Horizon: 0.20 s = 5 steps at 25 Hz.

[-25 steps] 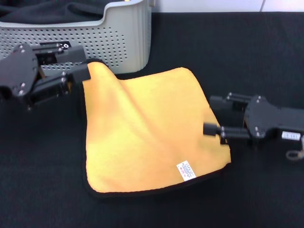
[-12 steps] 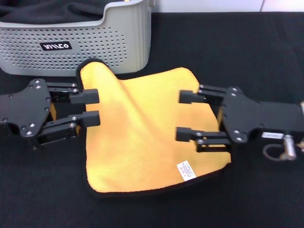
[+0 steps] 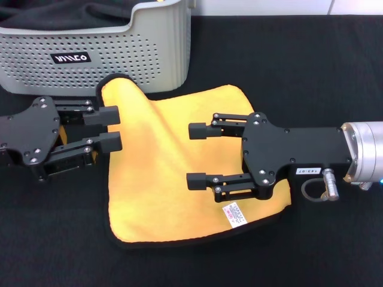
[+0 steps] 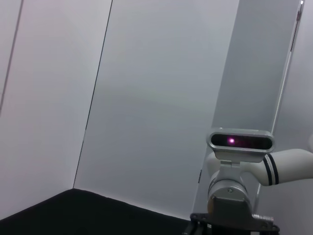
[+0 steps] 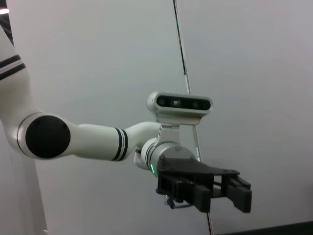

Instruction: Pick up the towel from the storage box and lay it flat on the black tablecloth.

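The yellow-orange towel (image 3: 161,161) lies spread on the black tablecloth (image 3: 287,60), in front of the light grey storage box (image 3: 119,54). Its far left corner is slightly raised near the box, and its white care label (image 3: 234,214) faces up at the front right. My left gripper (image 3: 114,127) is open and empty at the towel's left edge. My right gripper (image 3: 199,155) is open and empty above the towel's middle. The left arm's gripper also shows in the right wrist view (image 5: 234,188), open. The right wrist shows in the left wrist view (image 4: 234,215).
Dark grey fabric (image 3: 66,12) lies inside the storage box at the back left. The box carries a black logo label (image 3: 70,58). A white wall runs behind the table.
My right gripper has moved left over the towel's middle. My left gripper came down from the towel's far left corner to its left edge. The towel lies still.
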Tool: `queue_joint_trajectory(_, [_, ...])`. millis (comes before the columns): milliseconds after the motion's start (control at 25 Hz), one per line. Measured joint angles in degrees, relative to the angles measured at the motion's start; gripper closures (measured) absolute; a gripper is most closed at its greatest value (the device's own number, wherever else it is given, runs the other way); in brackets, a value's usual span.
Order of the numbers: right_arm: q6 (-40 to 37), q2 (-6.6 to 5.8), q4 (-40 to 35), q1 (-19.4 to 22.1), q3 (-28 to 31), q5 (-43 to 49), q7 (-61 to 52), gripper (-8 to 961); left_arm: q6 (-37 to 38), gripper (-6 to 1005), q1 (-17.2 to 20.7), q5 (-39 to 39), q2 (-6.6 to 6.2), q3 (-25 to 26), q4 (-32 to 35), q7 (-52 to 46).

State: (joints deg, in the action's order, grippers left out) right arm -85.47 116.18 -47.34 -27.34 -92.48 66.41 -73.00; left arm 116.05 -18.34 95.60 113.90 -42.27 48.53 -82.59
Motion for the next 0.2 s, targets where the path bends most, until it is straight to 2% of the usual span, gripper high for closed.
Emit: queue_joint_trajectory(200, [0.0,0.0,0.0,0.3,-0.1,-0.4,0.1,201,-0.1,592,0.2,-0.1,0.0,0.0,0.0,0.8])
